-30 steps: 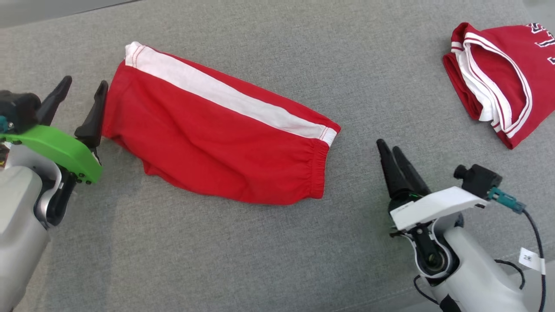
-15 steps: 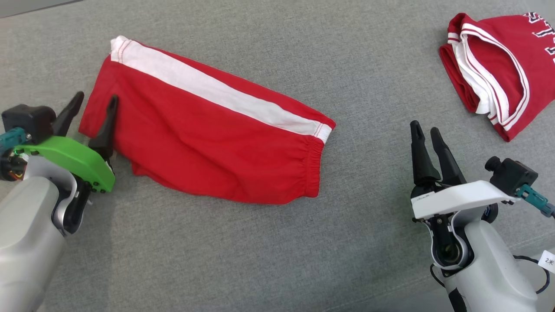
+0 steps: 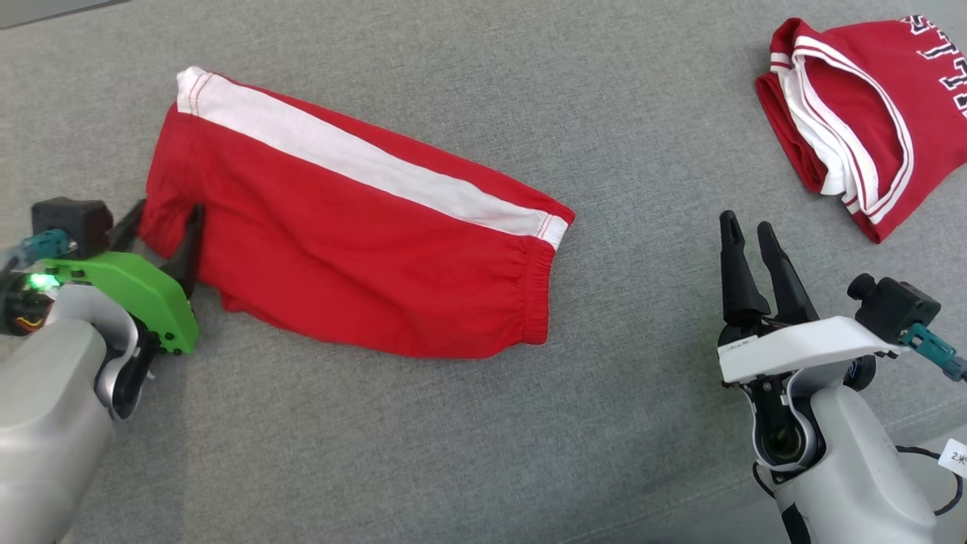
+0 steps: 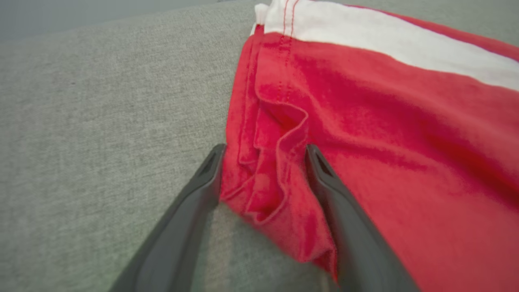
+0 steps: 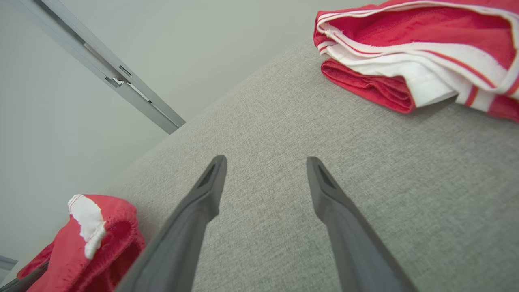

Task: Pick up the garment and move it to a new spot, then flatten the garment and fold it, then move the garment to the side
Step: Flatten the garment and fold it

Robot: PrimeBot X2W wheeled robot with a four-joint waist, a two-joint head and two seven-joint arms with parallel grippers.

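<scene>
Red garment point(image 3: 363, 249) lies flat, centre-left on the grey bench point(image 3: 453, 438). Left end effector point(image 3: 169, 211), spread, straddles its left hem. Right end effector point(image 3: 746, 221), spread, hovers at the lower right. This looks like a grasp for folding; next, pinch the hem layers together.

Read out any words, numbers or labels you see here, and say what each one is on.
"2", then an unclear mark: white tag at the lower right edge.
Block letters on the folded red garment: cut off, unreadable.
Small label on the white plate: too small to read.
</scene>
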